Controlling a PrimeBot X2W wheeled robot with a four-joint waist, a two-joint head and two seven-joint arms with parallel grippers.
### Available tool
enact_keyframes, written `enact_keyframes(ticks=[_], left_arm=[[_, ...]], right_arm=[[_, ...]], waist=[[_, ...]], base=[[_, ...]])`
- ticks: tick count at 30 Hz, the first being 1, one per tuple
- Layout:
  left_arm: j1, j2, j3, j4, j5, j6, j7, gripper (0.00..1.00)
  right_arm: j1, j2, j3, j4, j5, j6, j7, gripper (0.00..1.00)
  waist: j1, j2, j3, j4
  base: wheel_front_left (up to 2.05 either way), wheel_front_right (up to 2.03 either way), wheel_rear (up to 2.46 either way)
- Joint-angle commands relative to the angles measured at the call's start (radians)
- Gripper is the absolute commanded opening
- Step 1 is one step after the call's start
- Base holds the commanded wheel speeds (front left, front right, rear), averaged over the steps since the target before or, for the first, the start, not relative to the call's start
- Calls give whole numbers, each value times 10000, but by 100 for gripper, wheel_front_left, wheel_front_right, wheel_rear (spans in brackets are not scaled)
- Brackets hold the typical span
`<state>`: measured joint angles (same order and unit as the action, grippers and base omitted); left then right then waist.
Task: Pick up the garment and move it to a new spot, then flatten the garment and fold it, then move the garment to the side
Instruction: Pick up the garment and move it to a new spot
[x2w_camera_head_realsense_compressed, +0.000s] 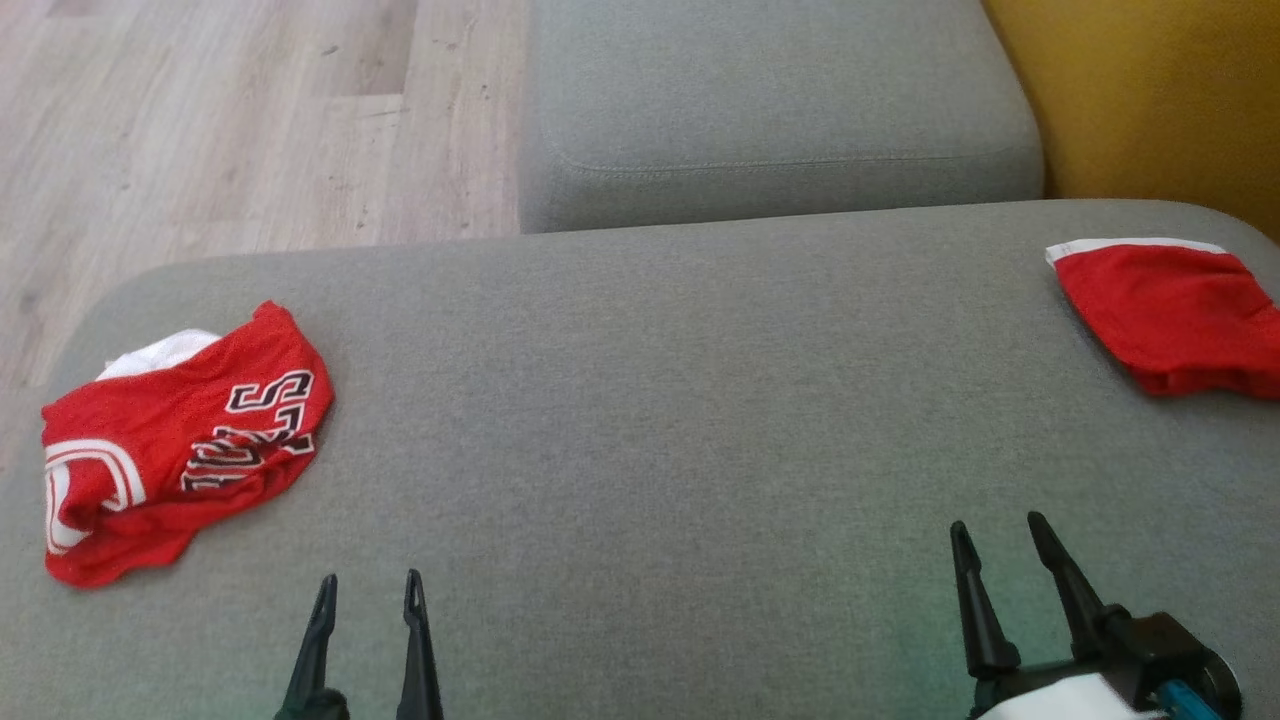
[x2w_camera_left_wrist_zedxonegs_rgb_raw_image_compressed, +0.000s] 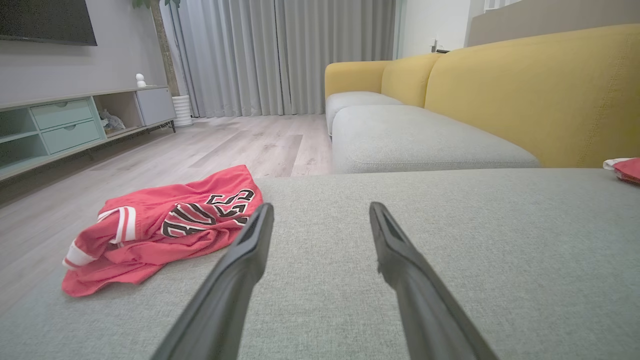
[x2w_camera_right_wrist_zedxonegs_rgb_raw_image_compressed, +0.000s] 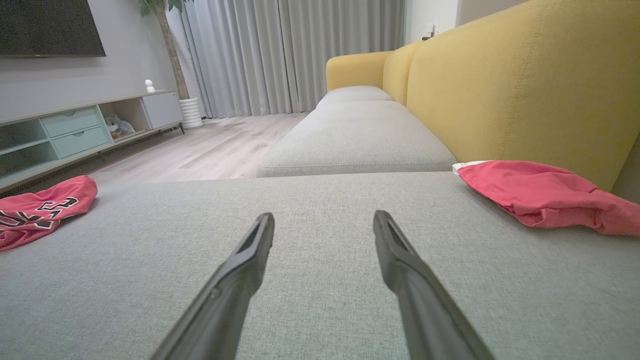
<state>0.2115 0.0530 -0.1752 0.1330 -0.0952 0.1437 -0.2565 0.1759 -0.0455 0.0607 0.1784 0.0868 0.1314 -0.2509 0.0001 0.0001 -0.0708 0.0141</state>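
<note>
The red jersey (x2w_camera_head_realsense_compressed: 180, 440) lies crumpled on the left part of the grey cushion (x2w_camera_head_realsense_compressed: 650, 400), close to the edge where the wooden floor (x2w_camera_head_realsense_compressed: 200, 120) begins. A folded red garment (x2w_camera_head_realsense_compressed: 1170, 310) lies flat far on the right, near the yellow backrest (x2w_camera_head_realsense_compressed: 1150, 100). The left gripper (x2w_camera_head_realsense_compressed: 370, 578) and the right gripper (x2w_camera_head_realsense_compressed: 997, 520) both hover over the near side of the cushion with their fingers spread apart, and they hold nothing. The jersey is a little to the left of the left gripper and well apart from the right one.

I think the picking up is not yet begun. The jersey is bunched in many layers, so a pinch may catch only the top layer, and the cloth will hang twisted and be hard to flatten. It lies near the cushion edge, so a push from the fingers may slide it down to the floor. And if the new spot is too far right, the jersey may disturb the folded red garment
</note>
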Motion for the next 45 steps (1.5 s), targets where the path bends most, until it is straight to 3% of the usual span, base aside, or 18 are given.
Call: enact_keyframes(ticks=[1, 6, 17, 24, 32, 37, 42, 45], left_arm=[[-512, -28, 234, -264, 140, -13, -53, 100], [-682, -28, 195, -262, 121, 2, -53, 100], [-731, -28, 358, -428, 209, 18, -53, 100], [-746, -26, 724, -603, 390, 154, -53, 100], [-1874, -26, 1270, -944, 309, 345, -53, 100], [-3967, 187, 1654, -794, 355, 126, -53, 100], [-6879, 789, 1757, 1461, 331, -366, 109, 100], [-8805, 1032, 1871, 3337, 72, -598, 1258, 100]], right_arm=[[-445, -48, 162, -312, -23, -7, -108, 100], [-476, -48, 141, -325, 62, -7, -108, 100], [-753, -47, 477, -342, 260, -7, -108, 100], [-930, -47, 401, -319, 427, -7, -109, 100], [-1098, -92, 244, -406, -107, -7, -109, 100], [-1689, -807, 151, -611, -446, -7, -109, 100], [-2293, -1720, 209, -898, -715, -7, -109, 100], [-2560, -2193, 81, -1121, -799, -7, -109, 100]], waist=[[-1, -1, 30, 76], [-1, -1, 165, 705], [-1, -1, 473, 3299], [-1, -1, 766, 4332], [-1, -1, 1748, 4488], [-1, -1, 3128, 4334], [-1, -1, 4421, 4022], [-1, -1, 5077, 3864]], base=[[0, 0, 0], [0, 0, 0], [0, 0, 0], [0, 0, 0], [0, 0, 0], [0, 0, 0], [0, 0, 0], [0, 0, 0]])
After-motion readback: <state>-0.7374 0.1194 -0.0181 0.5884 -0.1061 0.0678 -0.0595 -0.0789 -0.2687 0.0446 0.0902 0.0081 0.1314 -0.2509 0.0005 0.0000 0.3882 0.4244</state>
